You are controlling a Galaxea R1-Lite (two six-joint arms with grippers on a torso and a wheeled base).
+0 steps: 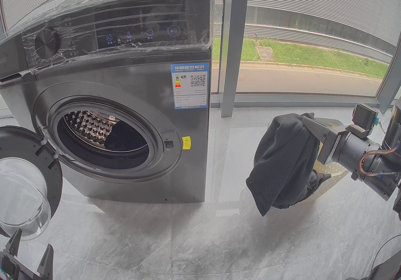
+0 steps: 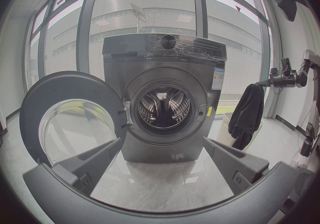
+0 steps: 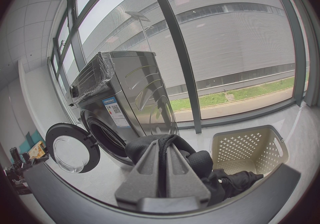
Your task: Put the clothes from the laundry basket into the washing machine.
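Your right end effector (image 1: 308,121), at right of frame, grips the dark garment (image 1: 284,159), which hangs lengthwise down above the laundry basket (image 1: 330,172). The washing machine (image 1: 125,84) has its open drum well left of it. Your left end effector (image 1: 29,251), lower left, stands wide.

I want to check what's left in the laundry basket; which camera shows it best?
The right wrist view: it looks into the open laundry basket, showing its perforated walls. The head and left wrist views show slivers behind the hanging dark garment.
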